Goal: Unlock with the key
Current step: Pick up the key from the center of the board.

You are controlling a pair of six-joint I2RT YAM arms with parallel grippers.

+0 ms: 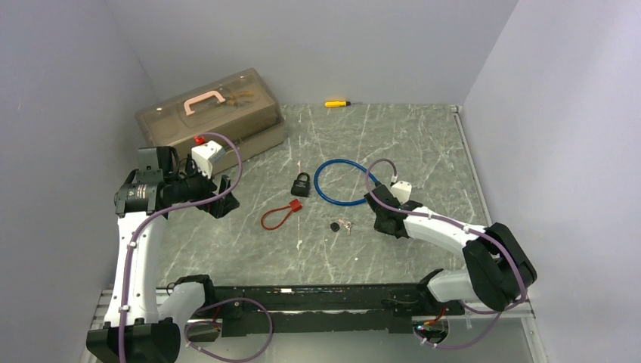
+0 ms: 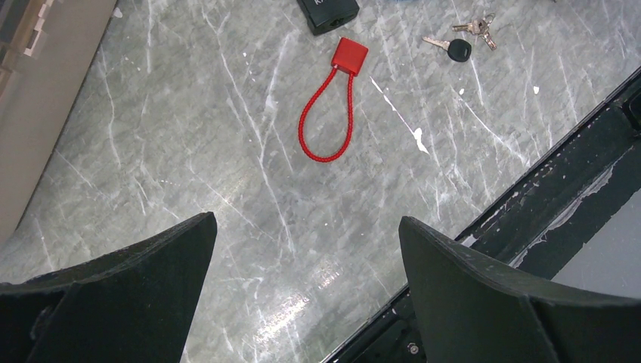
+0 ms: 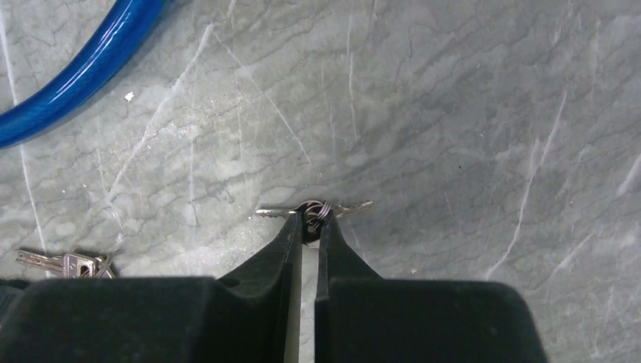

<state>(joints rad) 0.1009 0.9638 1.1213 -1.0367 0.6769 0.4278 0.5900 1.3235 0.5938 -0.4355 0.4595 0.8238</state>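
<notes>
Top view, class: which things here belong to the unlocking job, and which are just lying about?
Belonging to the job: small keys, pinched in the right gripper; black padlock; blue cable beside it.

Lying about: toolbox; yellow screwdriver; second key bunch; red cable lock, though it could be another target.

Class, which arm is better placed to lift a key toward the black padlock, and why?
Right. The right pincer grips the small keys on the table; the left pincer hangs open, holding nothing.
</notes>
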